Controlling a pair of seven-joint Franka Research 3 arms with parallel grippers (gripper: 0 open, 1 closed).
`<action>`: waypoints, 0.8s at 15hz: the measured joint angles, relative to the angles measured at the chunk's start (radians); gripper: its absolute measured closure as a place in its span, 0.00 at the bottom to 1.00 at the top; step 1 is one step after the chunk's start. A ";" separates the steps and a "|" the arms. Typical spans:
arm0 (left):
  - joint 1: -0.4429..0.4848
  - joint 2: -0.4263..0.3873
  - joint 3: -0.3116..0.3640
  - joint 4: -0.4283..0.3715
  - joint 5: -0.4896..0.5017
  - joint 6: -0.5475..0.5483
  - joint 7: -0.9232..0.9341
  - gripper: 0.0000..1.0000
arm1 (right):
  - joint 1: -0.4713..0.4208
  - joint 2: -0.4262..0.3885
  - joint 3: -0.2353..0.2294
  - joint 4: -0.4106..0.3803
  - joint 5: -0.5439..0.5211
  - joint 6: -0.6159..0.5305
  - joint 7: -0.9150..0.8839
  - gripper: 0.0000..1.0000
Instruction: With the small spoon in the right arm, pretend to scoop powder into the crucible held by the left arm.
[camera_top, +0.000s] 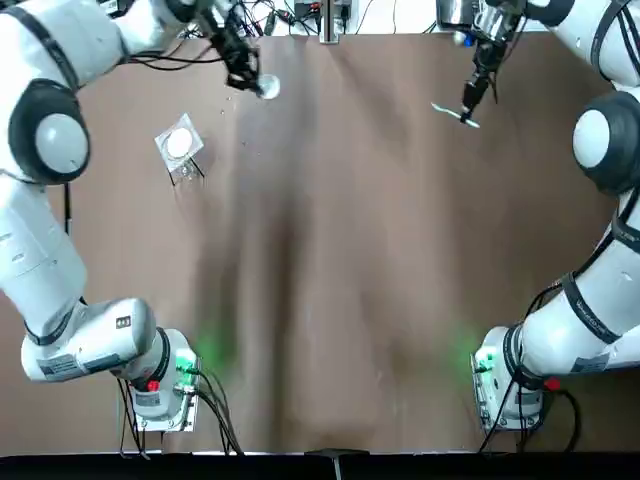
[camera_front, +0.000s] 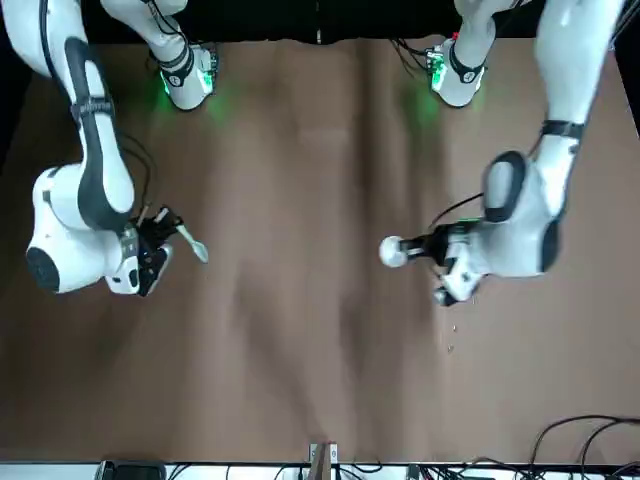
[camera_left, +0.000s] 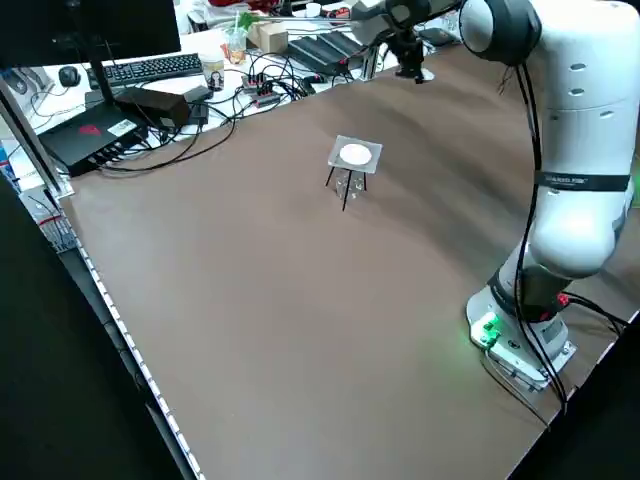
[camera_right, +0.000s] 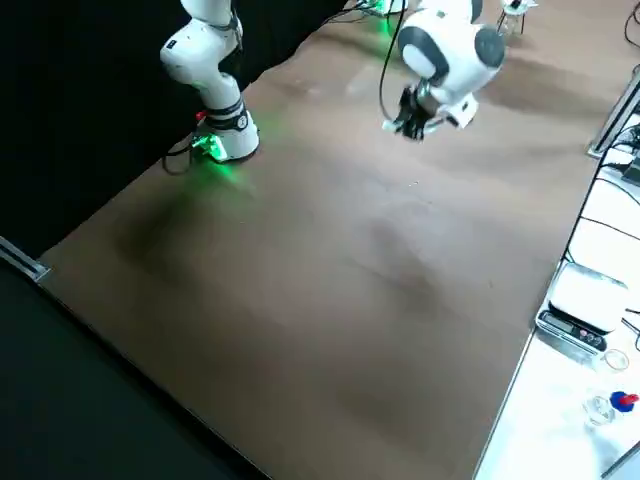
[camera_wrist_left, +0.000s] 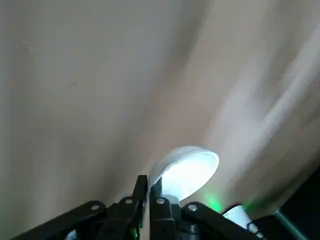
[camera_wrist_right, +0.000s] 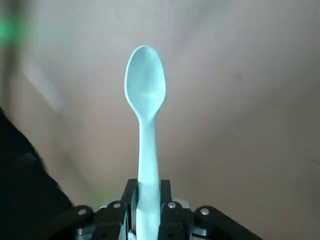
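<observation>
- while the left gripper (camera_top: 248, 72) hangs over the far left part of the table (camera_top: 330, 260), its jaws are pinched almost closed on the rim of the white crucible (camera_top: 268, 88), which is held above the surface.
- the right gripper (camera_top: 472, 97) is at the far right; its jaws are clamped narrowly on the handle of the small spoon (camera_top: 452, 112), the pale bowl pointing away from the wrist.
- spoon and crucible are well apart, across the table's width.
- a small clear stand with a white disc (camera_top: 180, 145) rests on the table near the crucible, not touching it.
</observation>
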 joint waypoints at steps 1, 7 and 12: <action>0.074 -0.021 -0.019 -0.036 0.000 -0.026 0.068 0.94 | -0.025 0.023 0.000 -0.003 -0.043 0.031 -0.084 0.78; 0.370 -0.052 -0.067 -0.122 0.008 -0.147 0.362 0.94 | -0.137 0.142 0.000 -0.005 -0.208 0.227 -0.461 0.78; 0.439 -0.009 -0.066 -0.150 0.133 -0.154 0.459 0.94 | -0.169 0.180 0.000 -0.015 -0.221 0.334 -0.574 0.78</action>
